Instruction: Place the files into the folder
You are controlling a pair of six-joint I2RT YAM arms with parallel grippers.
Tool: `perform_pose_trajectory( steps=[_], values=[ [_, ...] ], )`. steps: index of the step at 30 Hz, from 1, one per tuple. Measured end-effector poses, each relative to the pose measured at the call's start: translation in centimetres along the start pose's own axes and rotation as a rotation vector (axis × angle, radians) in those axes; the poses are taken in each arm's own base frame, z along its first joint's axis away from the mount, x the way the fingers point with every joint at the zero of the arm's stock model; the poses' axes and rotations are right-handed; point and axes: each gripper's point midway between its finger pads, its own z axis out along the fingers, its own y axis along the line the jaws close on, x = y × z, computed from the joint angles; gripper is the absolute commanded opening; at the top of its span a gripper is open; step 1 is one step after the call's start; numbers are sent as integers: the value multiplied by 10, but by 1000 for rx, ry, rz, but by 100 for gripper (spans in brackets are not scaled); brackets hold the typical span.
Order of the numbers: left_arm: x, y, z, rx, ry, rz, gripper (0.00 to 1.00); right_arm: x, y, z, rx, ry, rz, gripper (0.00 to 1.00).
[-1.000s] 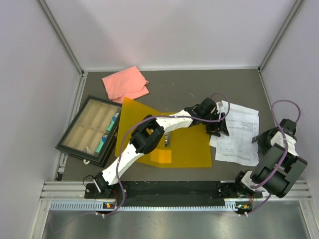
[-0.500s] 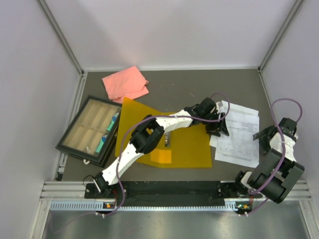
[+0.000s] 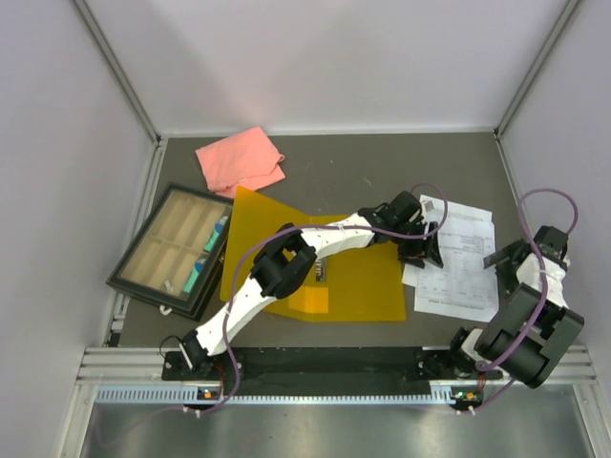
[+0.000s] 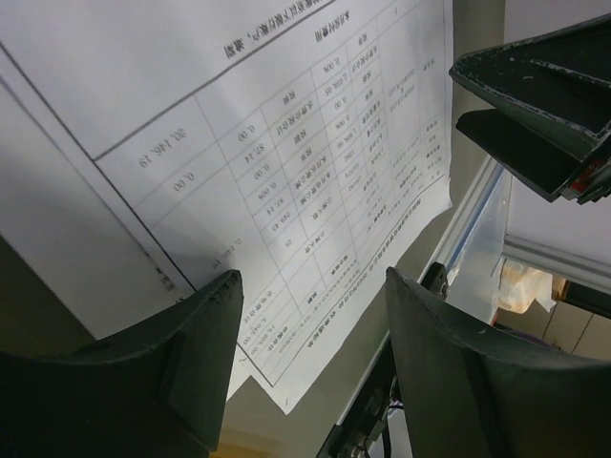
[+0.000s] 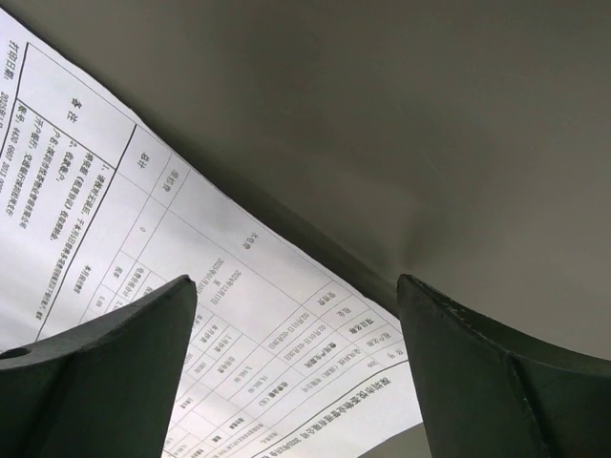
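Dark grey matte table (image 3: 382,172), pale walls (image 3: 334,67) on three sides. The files (image 3: 463,272) are laid flat R of centre, just beside the R edge of the folder (image 3: 363,291); overlap w/ it can't be told. Nothing is seen inside the folder, so the task is judged at an early stage.

Over the files' L edge the left gripper (image 3: 423,250) is set low, its arm (image 3: 334,234) stretched across the folder. Fingers are spread wide, nothing pinched betw. them; printed sheet is seen in the gap in wrist view. At the files' R edge the right gripper (image 3: 498,260) is also spread wide, nothing gripped; contact w/ paper can't be told.

Risks (judged):
- Sheets are thin, limp, slightly fanned → only the top one may be dragged and the stack split.
- Flat paper on flat table, no edge offered for a pinch; if pressed and slid, it may be buckled or creased.
- Folder is smooth plastic, flat, prob. light → may be shoved away by the sheets.
- Entry path is blocked by the arm itself.

Materials: white paper w/ small black tables; folder yellow-orange, darker orange patch near front. Pink cloth (image 3: 241,159), crumpled, and compartmented black-framed tray (image 3: 172,248) are seen far L, close beside the folder.
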Motion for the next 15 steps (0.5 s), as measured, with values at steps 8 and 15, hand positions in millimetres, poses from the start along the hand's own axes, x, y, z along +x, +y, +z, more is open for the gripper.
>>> perform_pose_trajectory(
  steps=[8, 15],
  values=[
    [14, -9, 7, 3, 21, -1, 66, 2, -1, 2, 6, 11, 1, 81],
    [12, -12, 8, 11, 14, -22, 66, 3, -2, 4, 10, 18, 1, 85]
  ],
)
